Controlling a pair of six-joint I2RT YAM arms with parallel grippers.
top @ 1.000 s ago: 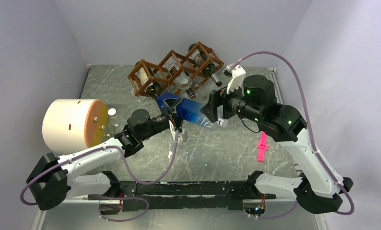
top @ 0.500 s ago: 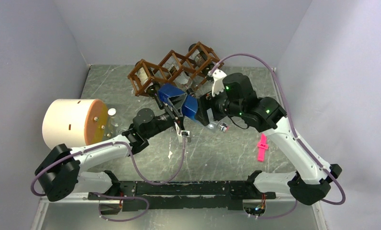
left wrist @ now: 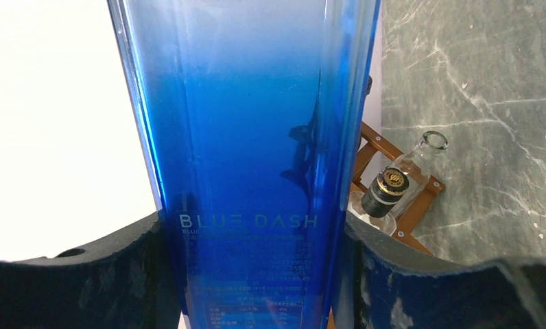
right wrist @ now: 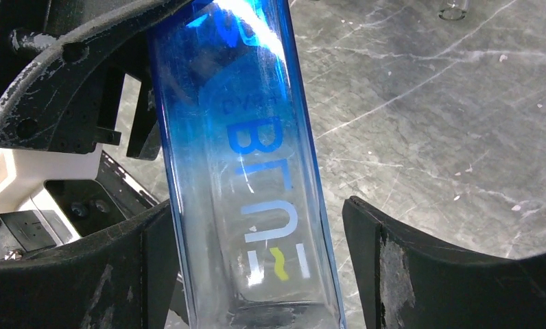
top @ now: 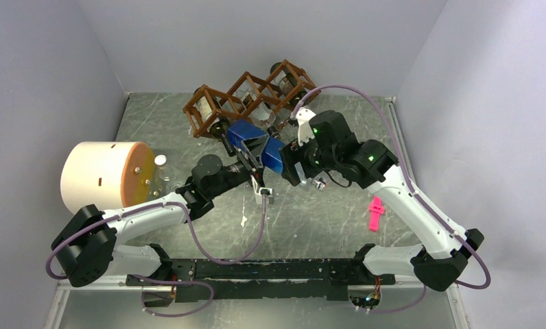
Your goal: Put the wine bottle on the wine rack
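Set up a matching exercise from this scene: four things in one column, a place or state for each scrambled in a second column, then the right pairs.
Things
1. wine bottle
2. wine rack
3. pink piece
4. cream drum

Places and states
A. lying on the right side of the table
B. reddish-brown, at the back of the table
C. blue, clamped in the left end effector
D. on its side at the far left

Pairs: 1-C, 2-B, 3-A, 4-D
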